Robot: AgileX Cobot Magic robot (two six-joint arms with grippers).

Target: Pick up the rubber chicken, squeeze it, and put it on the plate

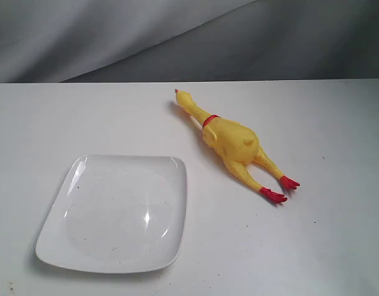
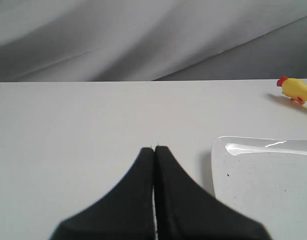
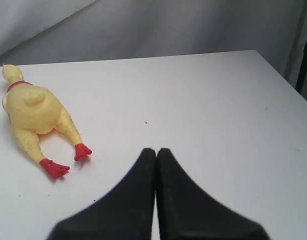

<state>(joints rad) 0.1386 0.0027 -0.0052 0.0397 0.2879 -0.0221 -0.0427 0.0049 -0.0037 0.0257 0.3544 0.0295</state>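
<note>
The yellow rubber chicken point(image 1: 233, 143) lies on the white table right of centre, its head toward the back and its red feet toward the front right. It also shows in the right wrist view point(image 3: 33, 112), and its head alone in the left wrist view point(image 2: 295, 89). The glossy white plate point(image 1: 115, 213) sits empty at the front left, its corner in the left wrist view point(image 2: 266, 175). My left gripper point(image 2: 154, 149) is shut beside the plate, holding nothing. Some way from the chicken's feet, my right gripper point(image 3: 156, 150) is shut and empty. Neither gripper appears in the exterior view.
A grey cloth backdrop point(image 1: 189, 37) hangs behind the table. The table's side edge point(image 3: 288, 80) drops off in the right wrist view, with a dark upright point(image 3: 306, 45) beyond it.
</note>
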